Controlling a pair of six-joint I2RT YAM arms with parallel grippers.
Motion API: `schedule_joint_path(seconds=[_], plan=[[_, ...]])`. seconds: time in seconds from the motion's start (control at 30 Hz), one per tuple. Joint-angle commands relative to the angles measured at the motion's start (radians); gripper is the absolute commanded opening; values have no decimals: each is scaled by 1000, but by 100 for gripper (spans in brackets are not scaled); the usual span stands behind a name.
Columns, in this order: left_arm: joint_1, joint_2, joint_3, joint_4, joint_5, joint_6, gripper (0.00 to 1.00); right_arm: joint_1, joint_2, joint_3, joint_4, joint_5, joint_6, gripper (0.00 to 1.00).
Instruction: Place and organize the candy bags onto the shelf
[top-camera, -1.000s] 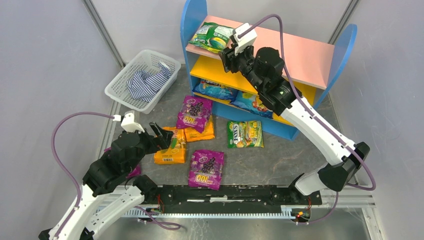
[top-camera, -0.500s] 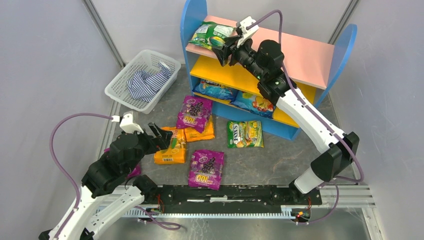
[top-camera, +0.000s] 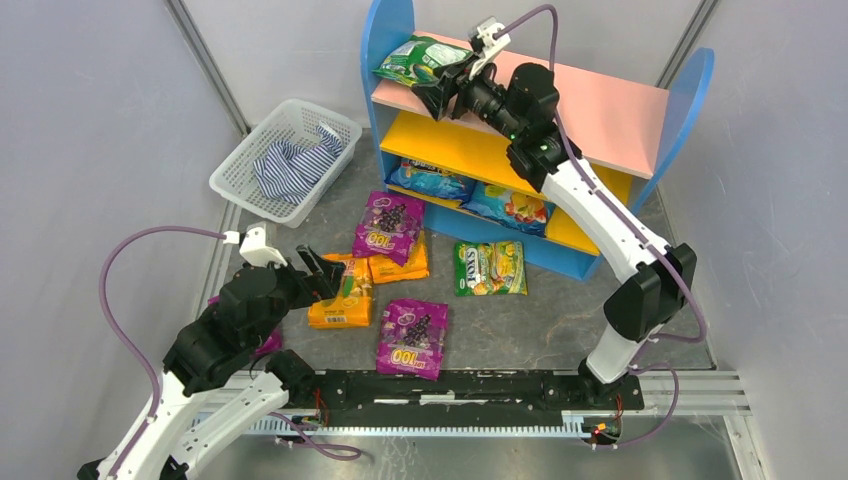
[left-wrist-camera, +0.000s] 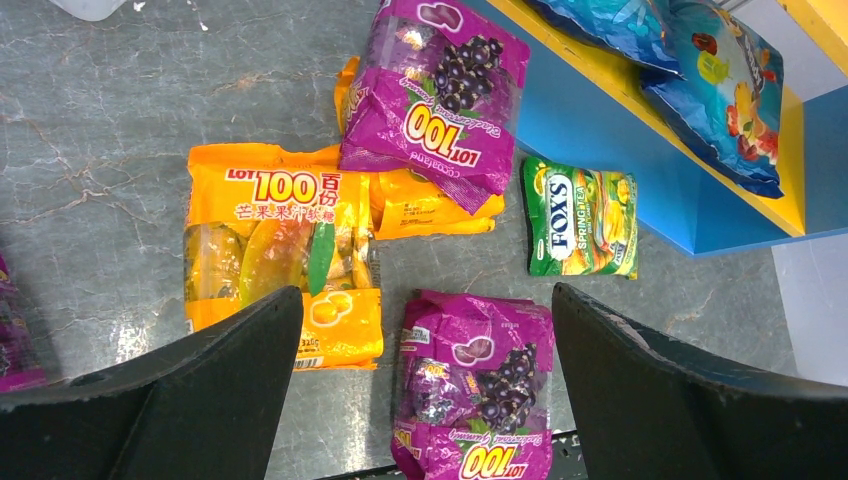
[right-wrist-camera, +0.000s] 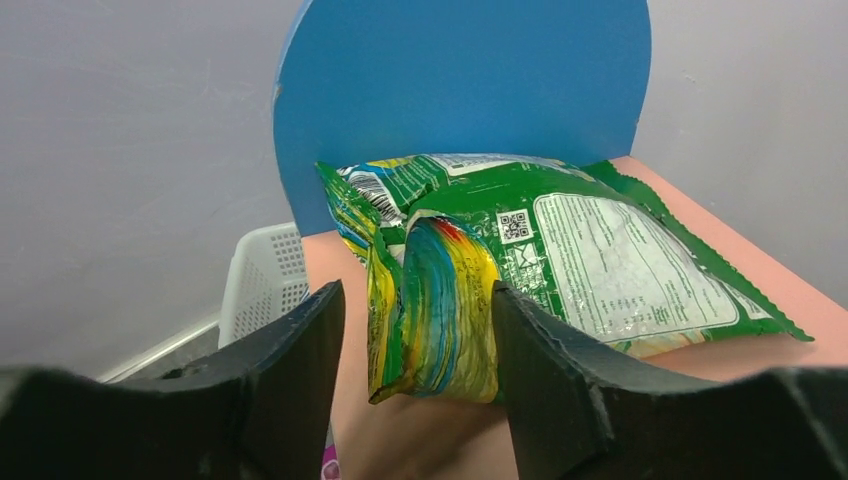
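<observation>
My right gripper (right-wrist-camera: 415, 310) is open around the crumpled near end of the green bag (right-wrist-camera: 560, 240), which lies on the pink top board (top-camera: 610, 105) of the shelf (top-camera: 690, 90). I gripped the short end so the rest of the bag could reach toward the blue side panel (right-wrist-camera: 460, 90) and settle in the board's left corner. From my wrist view I see the bag's back label and its colourful crumpled end. Its far end rests on the board.

My left gripper (left-wrist-camera: 425, 298) hangs spread wide over the loose bags on the floor, holding nothing. An orange bag (left-wrist-camera: 270, 250) lies by one finger and a purple bag (left-wrist-camera: 470, 390) lies between the two. Either looks an easy next pick.

A second orange bag is mostly buried under the upper purple bag (left-wrist-camera: 435, 95). A purple scrap (left-wrist-camera: 10, 330) is cut off at the frame edge, and my own arm covers it from above.
</observation>
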Motion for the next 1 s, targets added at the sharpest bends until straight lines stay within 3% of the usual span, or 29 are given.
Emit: schedule_joint_path(seconds=[0.0,0.17,0.27,0.37,0.53,0.7,0.97], plan=[[-2,-9,-7,32,-35,15,100,5,-65,30,-73,15,-19,69],[-2,-5,-7,31,-38,14,100,3,-251,-126,-119,74,-73,92],[-2,-3,-7,31,-38,14,100,5,-369,-209,-190,103,-117,98],[-2,-3,-8,32,-39,14,100,4,-496,-341,-216,111,-135,98],[-2,1,-9,32,-37,14,100,57,-689,-647,-122,33,-80,98],[-2,14,-9,31,-34,14,100,324,-738,-819,-160,120,-126,98],[-2,37,-7,31,-32,14,100,717,-637,-1021,-212,353,-145,98]])
